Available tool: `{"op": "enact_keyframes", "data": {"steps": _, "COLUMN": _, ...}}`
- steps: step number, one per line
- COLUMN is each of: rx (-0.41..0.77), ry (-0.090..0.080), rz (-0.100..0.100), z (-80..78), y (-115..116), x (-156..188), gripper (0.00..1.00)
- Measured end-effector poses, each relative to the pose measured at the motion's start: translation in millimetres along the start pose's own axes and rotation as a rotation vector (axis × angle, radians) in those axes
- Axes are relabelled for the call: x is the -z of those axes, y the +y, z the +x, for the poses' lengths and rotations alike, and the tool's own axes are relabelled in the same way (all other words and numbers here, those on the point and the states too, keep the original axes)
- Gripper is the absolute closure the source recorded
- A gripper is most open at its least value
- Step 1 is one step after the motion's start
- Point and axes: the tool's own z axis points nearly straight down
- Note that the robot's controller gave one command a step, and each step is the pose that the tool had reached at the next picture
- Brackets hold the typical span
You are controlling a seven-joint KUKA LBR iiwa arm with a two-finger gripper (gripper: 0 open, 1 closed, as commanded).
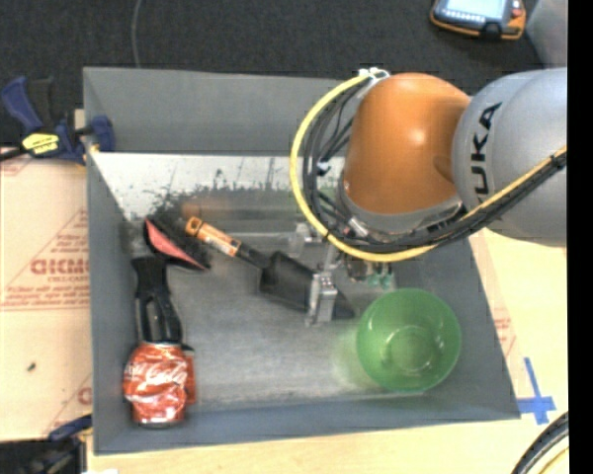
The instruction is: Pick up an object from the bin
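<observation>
My gripper (321, 302) hangs low over the middle of the bin, under the arm's orange cover. Its metal tip stands right beside the black head of a small tool (284, 277) with a copper-coloured handle that runs up and to the left. I cannot tell if tip and tool touch. A green see-through bowl (408, 342) sits upright just right of the gripper, near the bin's front right corner.
A black tool with a red jaw (161, 270) lies along the left wall. A crushed red cola can (159, 383) lies in the front left corner. The arm's orange cover and cables hide the bin's back right part.
</observation>
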Motion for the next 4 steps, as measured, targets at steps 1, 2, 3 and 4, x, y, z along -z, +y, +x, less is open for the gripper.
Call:
{"op": "enact_keyframes", "data": {"steps": 1, "rx": -0.003, "ry": -0.008, "rz": -0.001, "z": -1.4, "y": -0.4, "x": 4.7, "gripper": 0.00}}
{"op": "enact_keyframes", "data": {"steps": 2, "rx": -0.235, "ry": -0.012, "rz": -0.003, "z": -42.6, "y": -38.1, "x": -156.2, "gripper": 0.00}}
{"op": "enact_keyframes", "data": {"steps": 3, "rx": -0.097, "ry": -0.020, "rz": -0.003, "z": -47.2, "y": -38.4, "x": -70.6, "gripper": 0.00}}
{"op": "enact_keyframes", "data": {"steps": 4, "rx": -0.321, "ry": -0.003, "rz": 0.000, "z": -63.7, "y": -93.0, "x": -130.9, "gripper": 0.00}}
